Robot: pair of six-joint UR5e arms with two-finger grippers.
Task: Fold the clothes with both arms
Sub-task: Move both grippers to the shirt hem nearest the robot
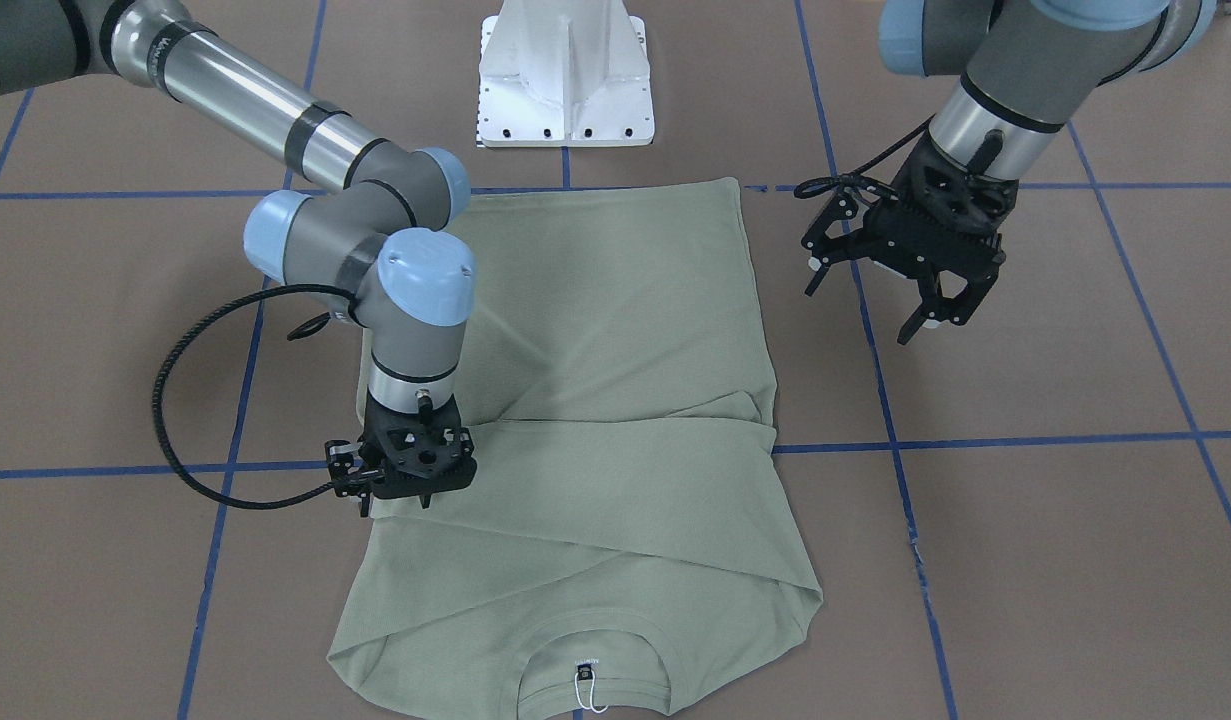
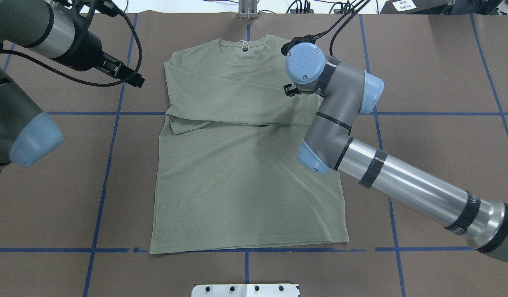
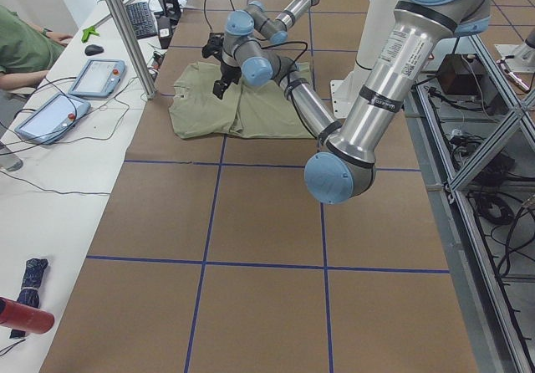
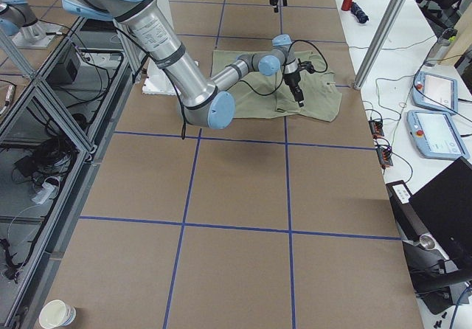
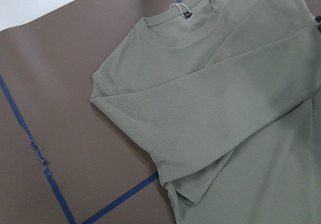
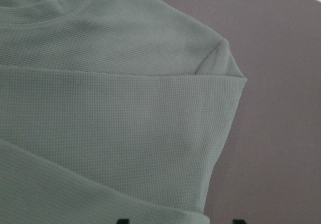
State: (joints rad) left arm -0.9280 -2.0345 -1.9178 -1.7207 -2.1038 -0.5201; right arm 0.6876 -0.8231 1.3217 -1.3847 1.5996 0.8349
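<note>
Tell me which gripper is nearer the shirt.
Right. The right gripper is down at the shirt's side edge; the left gripper hangs above bare table off its opposite side, clear of the cloth.

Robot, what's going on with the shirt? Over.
Left gripper open, clear of the pale sage-green long-sleeved knit shirt. Right gripper open at its side edge. Sleeves folded across; nothing blocking.

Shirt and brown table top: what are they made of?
The shirt looks like soft knitted cloth, maybe cotton: the close wrist view shows tiny waffle squares and a dull surface. The table top looks covered in matte brown paper or card; it doesn't shine, but I can't be sure.
</note>
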